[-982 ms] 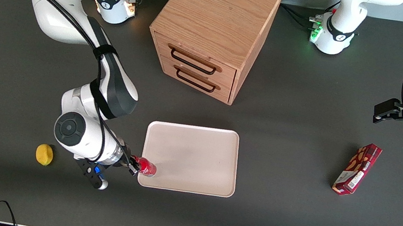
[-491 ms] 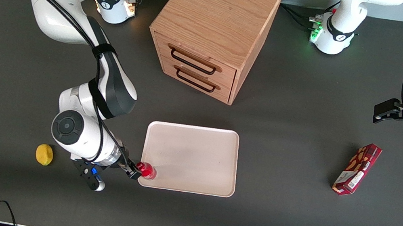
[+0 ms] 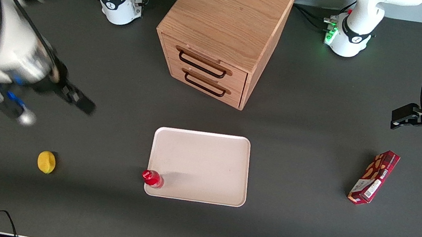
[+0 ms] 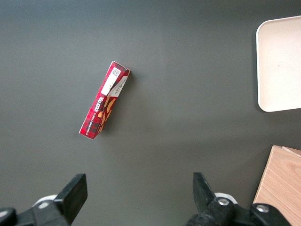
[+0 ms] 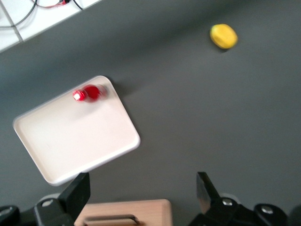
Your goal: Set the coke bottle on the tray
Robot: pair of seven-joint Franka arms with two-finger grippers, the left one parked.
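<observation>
The small red coke bottle (image 3: 152, 178) stands upright on the pale pinkish-white tray (image 3: 204, 156), in the tray corner nearest the front camera at the working arm's end. It also shows in the right wrist view (image 5: 89, 93) on the tray (image 5: 70, 141). My right gripper (image 3: 83, 102) is open and empty, raised high above the table, well away from the tray toward the working arm's end. In the right wrist view its fingers (image 5: 77, 193) stand wide apart with nothing between them.
A wooden two-drawer cabinet (image 3: 225, 31) stands farther from the front camera than the tray. A yellow lemon-like object (image 3: 46, 162) lies toward the working arm's end. A dark-red snack box (image 3: 374, 176) lies toward the parked arm's end.
My gripper has let go of the coke bottle, which now stands alone on the tray corner. The arm has risen and swung away from the tray toward its own end of the table.
</observation>
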